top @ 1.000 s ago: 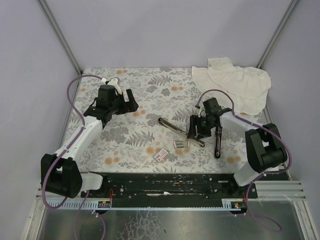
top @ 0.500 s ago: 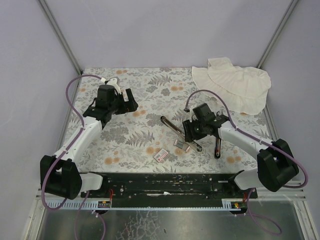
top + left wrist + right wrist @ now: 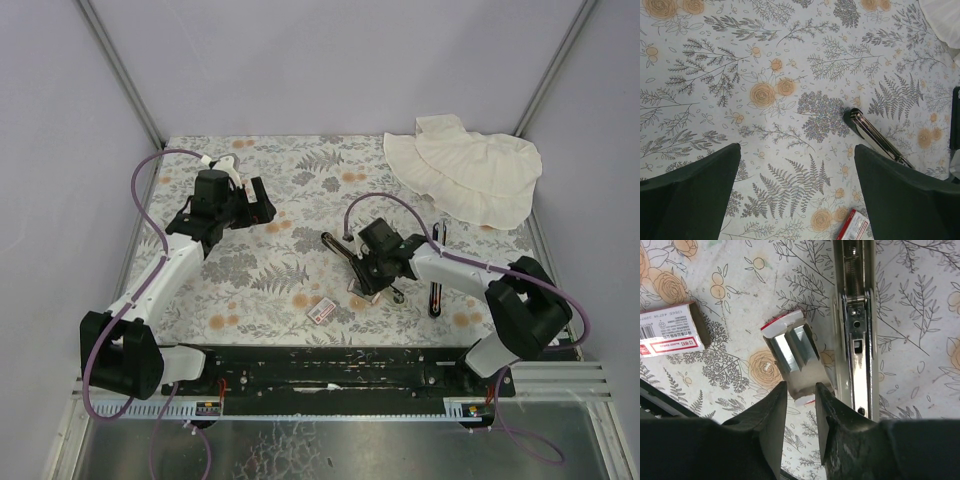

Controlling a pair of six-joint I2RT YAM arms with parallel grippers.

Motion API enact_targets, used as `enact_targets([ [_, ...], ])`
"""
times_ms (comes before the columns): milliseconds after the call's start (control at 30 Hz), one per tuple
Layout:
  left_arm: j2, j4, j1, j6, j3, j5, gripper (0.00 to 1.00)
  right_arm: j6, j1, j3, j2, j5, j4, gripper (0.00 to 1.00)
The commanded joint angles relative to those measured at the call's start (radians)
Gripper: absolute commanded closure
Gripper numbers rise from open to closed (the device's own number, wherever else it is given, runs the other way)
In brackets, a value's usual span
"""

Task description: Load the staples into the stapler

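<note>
The stapler (image 3: 345, 255) lies opened out on the flowered mat, and its silver rail (image 3: 855, 325) runs up the right wrist view. The small white tray (image 3: 792, 352) holds silver-grey staples (image 3: 800, 347) and lies just left of the rail. Its white and pink-red sleeve (image 3: 670, 332) lies further left; it also shows in the top view (image 3: 321, 310) and the left wrist view (image 3: 852, 227). My right gripper (image 3: 800, 392) is low over the tray's near end, jaws a narrow gap apart, holding nothing I can see. My left gripper (image 3: 797, 200) is wide open and empty, high over the mat at the far left (image 3: 262, 205).
A crumpled white cloth (image 3: 470, 175) lies at the back right. A black bar with a red stripe (image 3: 436, 290) lies right of the stapler. The stapler's dark tip (image 3: 855, 117) shows in the left wrist view. A black rail (image 3: 330, 365) runs along the near edge.
My right arm has swung left, bringing its gripper from right of the stapler to over the staple tray. The left arm has not moved.
</note>
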Motion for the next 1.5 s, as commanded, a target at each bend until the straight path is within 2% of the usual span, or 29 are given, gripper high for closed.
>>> enact_targets([
  [0, -0.018, 0.033, 0.008, 0.000, 0.009, -0.017, 0.05, -0.016, 0.015, 0.051, 0.031, 0.031, 0.044, 0.65],
  [433, -0.023, 0.033, 0.008, 0.001, 0.010, -0.017, 0.05, -0.008, 0.026, 0.046, 0.084, 0.008, 0.059, 0.73],
  [767, -0.024, 0.032, 0.008, -0.003, 0.010, -0.014, 0.05, 0.011, 0.032, 0.020, 0.084, -0.010, 0.074, 0.73],
  [967, -0.024, 0.032, 0.008, -0.003, 0.010, -0.014, 0.05, 0.011, 0.034, 0.022, 0.106, -0.009, 0.076, 0.83],
  [1167, -0.024, 0.032, 0.008, -0.002, 0.010, -0.011, 0.05, 0.014, 0.036, 0.016, 0.113, -0.007, 0.076, 0.82],
  [1300, -0.024, 0.031, 0.009, -0.002, 0.010, -0.010, 0.05, 0.018, 0.037, 0.010, 0.114, -0.003, 0.082, 0.79],
  [1367, -0.024, 0.033, 0.010, -0.003, 0.010, -0.011, 0.05, 0.025, 0.038, 0.005, 0.114, 0.003, 0.086, 0.82],
  [1467, -0.024, 0.032, 0.009, -0.003, 0.010, -0.011, 0.05, 0.041, 0.038, 0.003, 0.107, 0.014, 0.087, 0.96],
])
